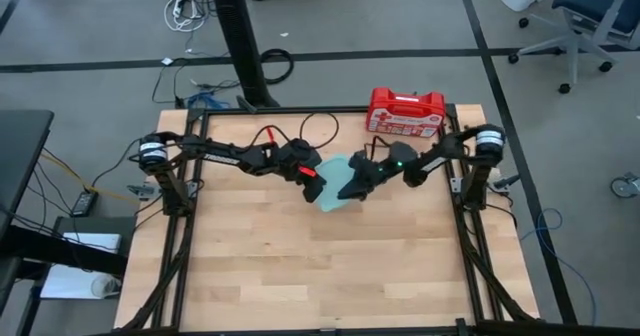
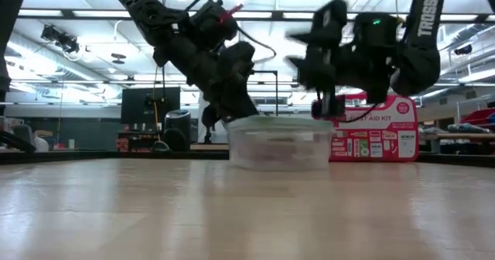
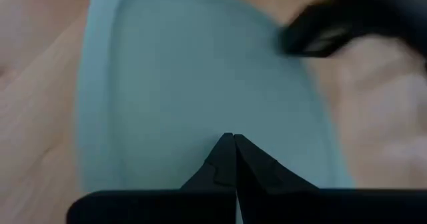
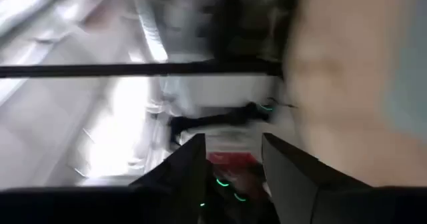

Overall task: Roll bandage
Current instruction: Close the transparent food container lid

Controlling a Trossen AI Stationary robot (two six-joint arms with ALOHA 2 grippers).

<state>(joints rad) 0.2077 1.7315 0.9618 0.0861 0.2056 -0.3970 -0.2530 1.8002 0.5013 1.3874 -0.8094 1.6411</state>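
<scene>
At centre of the high view, both arms meet over a pale blue container (image 1: 335,191) on the surface (image 1: 300,266); a small red bit (image 1: 309,172) shows at the left gripper (image 1: 312,181), perhaps the bandage, though I cannot be sure. The first-aid case (image 1: 405,111) sits at upper right. Rolling looks already done; next the right gripper must come down on the container's lid.

Centre of the low view: the container (image 2: 280,142) is clear, and the left gripper (image 2: 232,109) dips at its rim.

Low in the left wrist view, its fingers (image 3: 220,164) are pressed together, empty, over the container.

Bottom centre of the right wrist view, the right gripper (image 4: 233,164) stands part open, gripping nothing I can make out.
</scene>
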